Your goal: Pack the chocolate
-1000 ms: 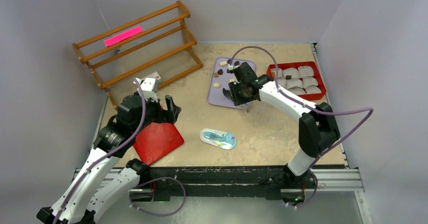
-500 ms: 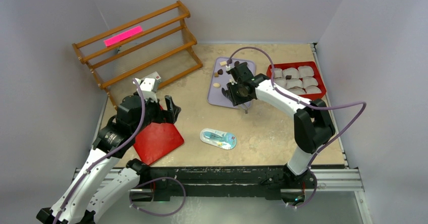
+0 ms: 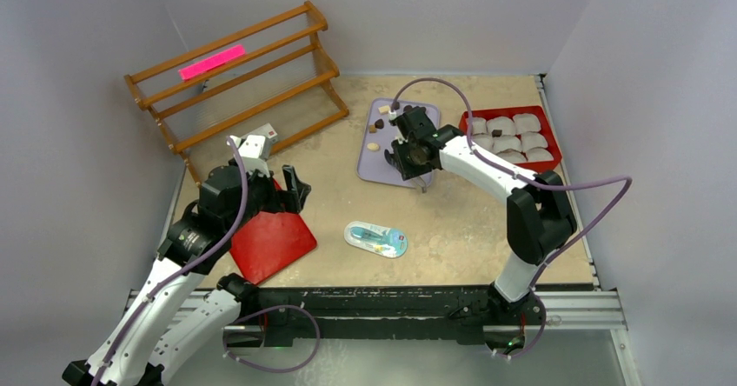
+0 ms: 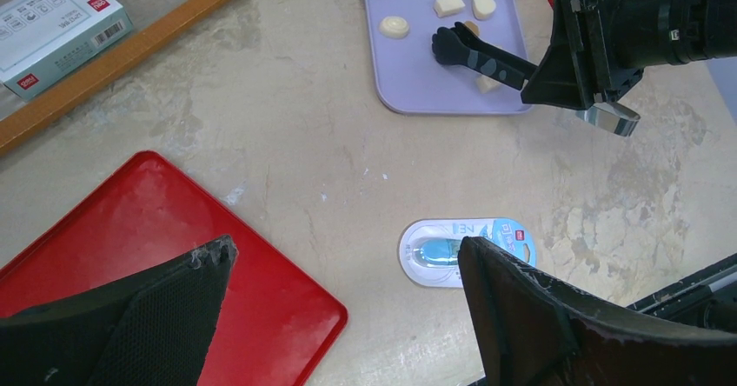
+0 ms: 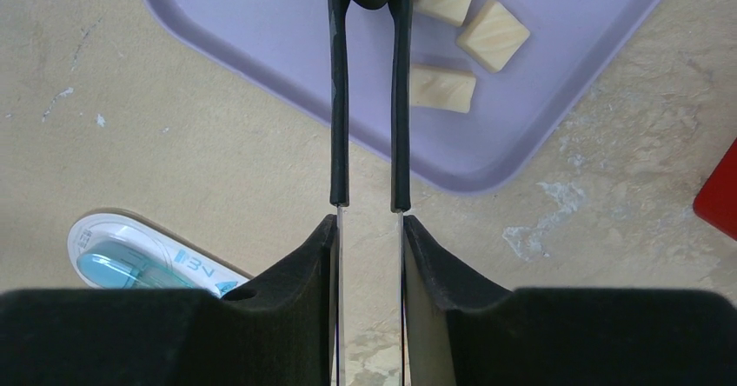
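- Right gripper (image 5: 369, 229) clamped on metal tongs (image 5: 338, 99); the black tong tips sit close together over the lavender tray (image 4: 417, 73).
- Chocolate (image 4: 449, 5): cream and brown pieces lie loose on that tray, near the tong tips.
- Left gripper (image 4: 346, 256): jaws wide apart, empty, above the flat red panel (image 4: 130, 221).

1. We see three plain walls closing the scene in: a back wall (image 3: 374, 12) at 12 o'clock, a left wall (image 3: 78, 143) at 9 o'clock and a right wall (image 3: 660, 99) at 3 o'clock, all pale lavender-grey.
2. At the centre lies the table top (image 3: 469, 221), beige and mottled like stone, with pale scuffs.
3. At 10 o'clock a wooden rack (image 3: 243, 73) of stepped rails stands askew on the table, near the left wall.
4. A pink strip (image 3: 211, 62) lies on its upper rail.
5. At 6 o'clock a metal rail (image 3: 600, 303) runs along the table's near edge, with a dull grey surface (image 3: 391, 364) below it.
6. We find the light soft and even, with faint shadows.
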`<state>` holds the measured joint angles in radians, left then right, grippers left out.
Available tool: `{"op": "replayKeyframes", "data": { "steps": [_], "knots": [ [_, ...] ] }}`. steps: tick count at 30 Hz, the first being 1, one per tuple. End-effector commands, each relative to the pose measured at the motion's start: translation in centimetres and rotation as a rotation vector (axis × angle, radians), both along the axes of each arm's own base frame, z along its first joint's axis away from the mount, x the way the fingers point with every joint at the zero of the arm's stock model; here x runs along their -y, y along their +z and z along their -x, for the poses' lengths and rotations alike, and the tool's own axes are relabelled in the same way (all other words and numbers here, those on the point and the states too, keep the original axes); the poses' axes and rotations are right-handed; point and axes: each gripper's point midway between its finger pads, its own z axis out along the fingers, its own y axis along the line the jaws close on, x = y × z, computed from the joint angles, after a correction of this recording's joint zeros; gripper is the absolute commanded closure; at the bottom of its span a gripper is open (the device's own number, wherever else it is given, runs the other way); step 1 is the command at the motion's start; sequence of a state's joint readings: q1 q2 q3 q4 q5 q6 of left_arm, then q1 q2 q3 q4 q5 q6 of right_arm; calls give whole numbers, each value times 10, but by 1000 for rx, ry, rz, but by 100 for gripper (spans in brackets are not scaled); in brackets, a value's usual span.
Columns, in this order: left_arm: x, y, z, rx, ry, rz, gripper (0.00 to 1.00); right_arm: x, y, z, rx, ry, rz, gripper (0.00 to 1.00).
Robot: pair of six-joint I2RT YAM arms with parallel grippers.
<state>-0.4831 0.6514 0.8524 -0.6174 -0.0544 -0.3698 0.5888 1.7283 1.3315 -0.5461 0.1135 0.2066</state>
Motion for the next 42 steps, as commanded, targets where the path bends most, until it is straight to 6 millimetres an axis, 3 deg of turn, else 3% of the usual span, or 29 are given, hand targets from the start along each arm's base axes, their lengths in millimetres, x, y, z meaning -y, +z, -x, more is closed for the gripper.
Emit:
{"op": "replayKeyframes", "data": {
  "steps": [1, 10, 18, 24, 32, 33, 42],
  "knots": [
    [3, 5, -1, 30, -21, 2, 0, -8, 39, -4, 59, -22, -65, 76],
    [3, 4, -1, 29, -22, 3, 0, 20, 78, -21, 171, -69, -27, 78],
    [3, 4, -1, 29, -20, 2, 0, 102, 99, -44, 233, -281, -32, 79],
    [4, 3, -1, 24, -28, 3, 0, 170, 102, -59, 272, -475, -29, 78],
    [3, 3, -1, 26, -24, 1, 0, 232, 97, -86, 287, -641, -17, 76],
    [3, 4, -1, 27, -24, 1, 0, 247, 95, -88, 281, -679, -15, 76],
    [3, 6, 0, 34, -28, 7, 0, 294, 77, -107, 282, -792, -33, 74]
  ]
}}
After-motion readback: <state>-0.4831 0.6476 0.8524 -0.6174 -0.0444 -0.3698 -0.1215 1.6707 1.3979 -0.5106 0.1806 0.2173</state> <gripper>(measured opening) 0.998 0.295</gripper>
